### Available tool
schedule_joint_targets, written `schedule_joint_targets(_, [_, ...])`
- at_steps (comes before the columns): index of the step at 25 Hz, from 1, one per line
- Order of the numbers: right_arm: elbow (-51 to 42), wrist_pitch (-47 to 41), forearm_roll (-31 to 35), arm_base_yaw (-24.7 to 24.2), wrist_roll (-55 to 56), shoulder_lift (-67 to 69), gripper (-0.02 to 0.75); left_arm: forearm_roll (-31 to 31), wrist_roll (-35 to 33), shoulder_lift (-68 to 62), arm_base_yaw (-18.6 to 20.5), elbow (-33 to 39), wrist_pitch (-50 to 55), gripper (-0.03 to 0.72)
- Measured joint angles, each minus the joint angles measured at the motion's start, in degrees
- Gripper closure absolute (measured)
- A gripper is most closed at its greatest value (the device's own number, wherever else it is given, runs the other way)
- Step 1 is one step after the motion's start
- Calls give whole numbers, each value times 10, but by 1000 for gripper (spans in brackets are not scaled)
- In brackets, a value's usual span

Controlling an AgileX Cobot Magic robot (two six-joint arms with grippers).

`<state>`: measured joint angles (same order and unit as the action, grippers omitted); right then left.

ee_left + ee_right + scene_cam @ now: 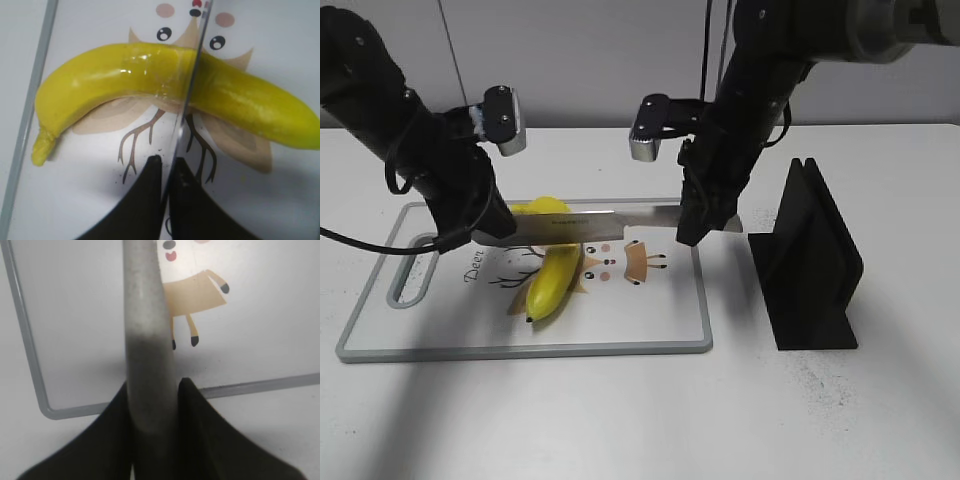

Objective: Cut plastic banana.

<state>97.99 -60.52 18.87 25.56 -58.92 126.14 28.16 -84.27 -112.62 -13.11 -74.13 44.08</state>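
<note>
The yellow plastic banana (553,282) lies on the white cutting board (630,325) with a cartoon deer print. A knife (582,227) is held level across the banana's middle. My right gripper (700,222) is shut on the knife's white handle (146,315). My left gripper (486,232) is shut on the far end of the blade. In the left wrist view the thin blade (192,80) runs edge-on from between my fingers (168,165) over the banana (115,75) near its seam. Whether the blade touches the banana I cannot tell.
A black knife stand (812,262) stands on the table right of the board. The board has a grey rim (30,350) and a handle slot (410,282) at its left end. The white table surrounds it.
</note>
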Motion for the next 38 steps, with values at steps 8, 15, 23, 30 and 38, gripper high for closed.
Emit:
schedule_joint_targets(8, [40,-36,-16,0,6,-86,548,-2,3,113,-2,4,2,687])
schedule_joint_targets(15, [46,-51,-13,1,4,-108,547,-2,10,148,-2,4,21,667])
schedule_joint_targets(23, [46,-74,-57,-12,33,-108,574,47,32,149,9,4,15,87])
schedule_joint_targets(30, [46,-75,-52,-11,72,-115,574,52,134,169,12,4,-6,74])
schedule_joint_targets(38, [46,-70,-47,-11,132,-190,574,-63,400,225,41,4,24,95])
